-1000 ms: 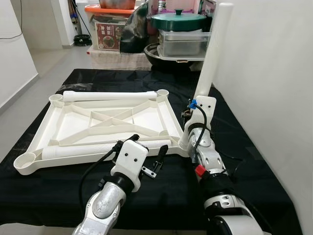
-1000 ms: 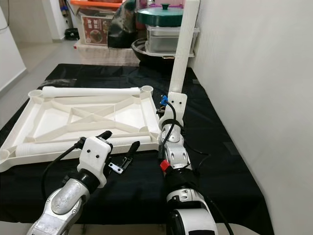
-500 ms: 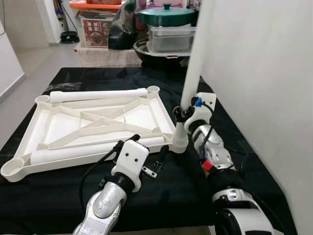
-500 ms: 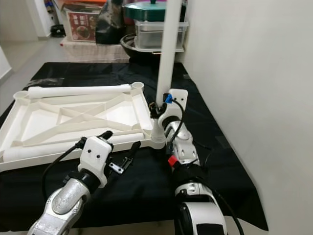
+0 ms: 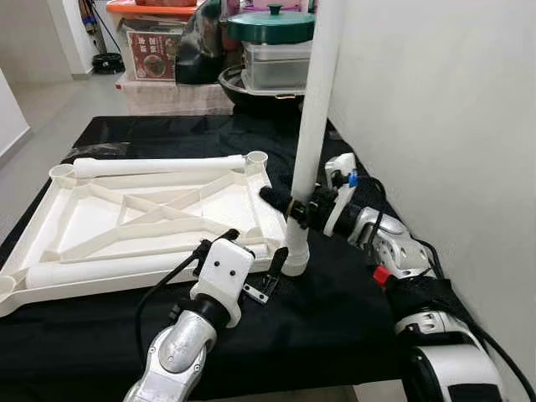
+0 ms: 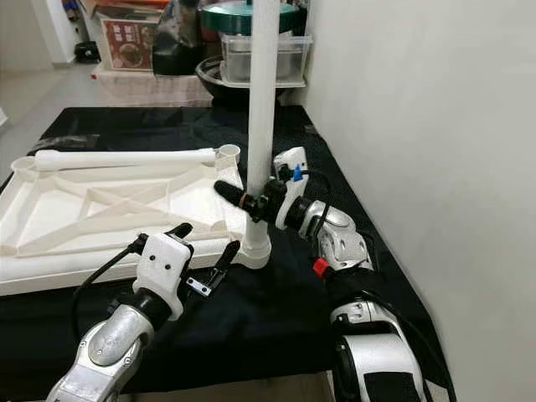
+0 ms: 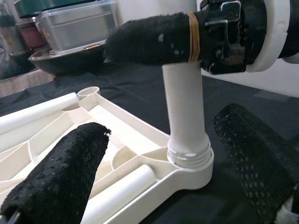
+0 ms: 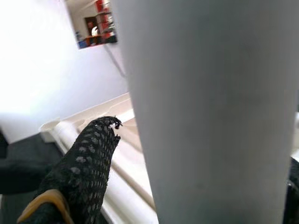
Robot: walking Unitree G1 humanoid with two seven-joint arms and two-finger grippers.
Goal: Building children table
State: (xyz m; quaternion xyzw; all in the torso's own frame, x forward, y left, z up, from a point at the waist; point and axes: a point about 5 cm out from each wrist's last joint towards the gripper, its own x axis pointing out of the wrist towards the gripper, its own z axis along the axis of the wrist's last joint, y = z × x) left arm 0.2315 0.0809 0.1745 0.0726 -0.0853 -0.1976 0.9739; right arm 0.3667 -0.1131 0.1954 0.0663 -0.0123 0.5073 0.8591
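Observation:
The white table top (image 5: pixel 151 218) lies upside down on the black cloth. A white leg (image 5: pixel 314 109) stands nearly upright with its foot in the near right corner socket (image 5: pixel 293 264). My right gripper (image 5: pixel 295 205) reaches in from the right and is open around the leg low down; one finger (image 8: pixel 84 163) crosses the leg's (image 8: pixel 210 116) side. My left gripper (image 5: pixel 251 251) hovers open just in front of that corner, its fingers (image 7: pixel 60 177) spread either side of the socket (image 7: pixel 189 163), touching nothing. Two loose legs lie on the top, one along the far edge (image 5: pixel 159 166) and one along the near edge (image 5: pixel 126 270).
A white wall (image 5: pixel 435 126) runs close along the right side of the table. Behind the table stand a green-lidded pot (image 5: pixel 272 25), clear boxes (image 5: pixel 280 63) and a dark pan. Bare black cloth (image 5: pixel 335 318) lies in front of the corner. Open floor lies to the left.
The leg has gone from leaning right to nearly upright in the corner socket. My right forearm has swung out to the right, its gripper open around the leg. The left gripper has held still; the camera shifted.

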